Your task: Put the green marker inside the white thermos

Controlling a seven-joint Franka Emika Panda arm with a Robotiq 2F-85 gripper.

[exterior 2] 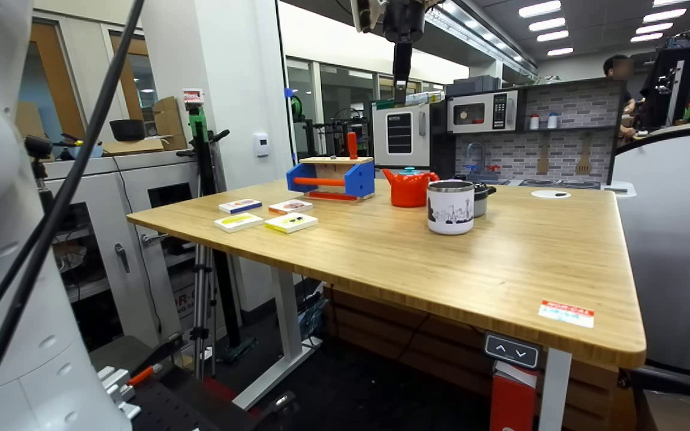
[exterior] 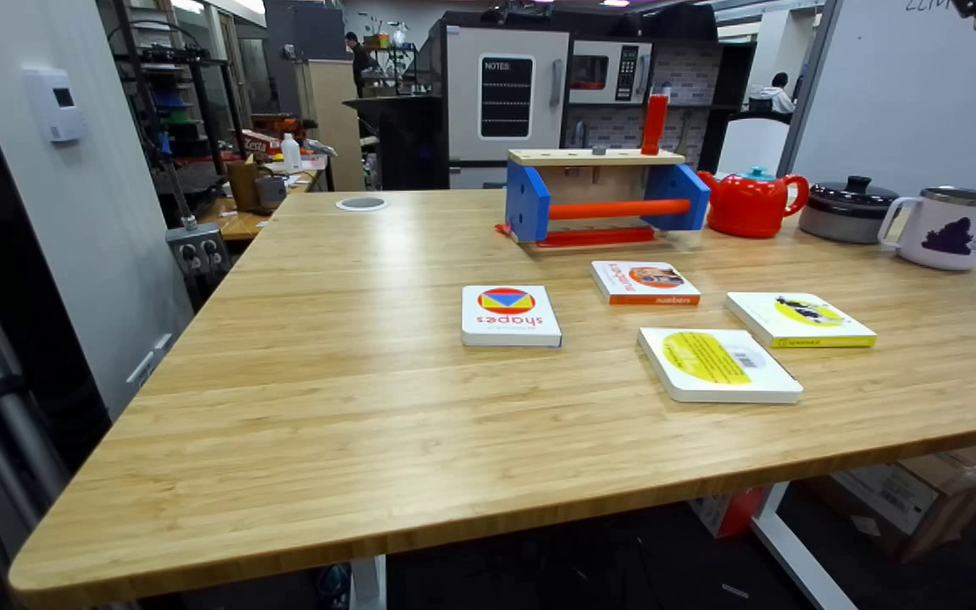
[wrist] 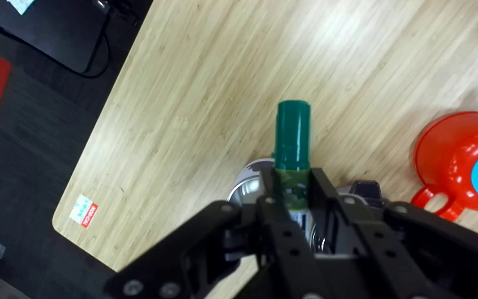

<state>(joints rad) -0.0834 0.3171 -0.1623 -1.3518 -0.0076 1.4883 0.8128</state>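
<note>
In the wrist view my gripper (wrist: 292,179) is shut on the green marker (wrist: 292,133), its dark cap end sticking out beyond the fingertips. Below them the white thermos (wrist: 245,174) stands on the table, partly covered by the gripper; its metal rim and shiny inside show to the left of the fingers. The thermos, upright with a side handle, also appears in both exterior views (exterior: 954,233) (exterior 2: 451,209). High above the tabletop hangs the gripper (exterior 2: 401,93) in an exterior view, well clear of the thermos; the marker is hard to make out there.
Close to the thermos stand a dark-lidded pot (exterior: 848,216) and a red teapot (exterior 2: 408,190). A wooden toy bench (exterior: 607,207) with blue sides is at the back. Several small board books (exterior: 721,366) lie on the table (exterior 2: 501,281). A sticker (wrist: 84,211) marks one corner.
</note>
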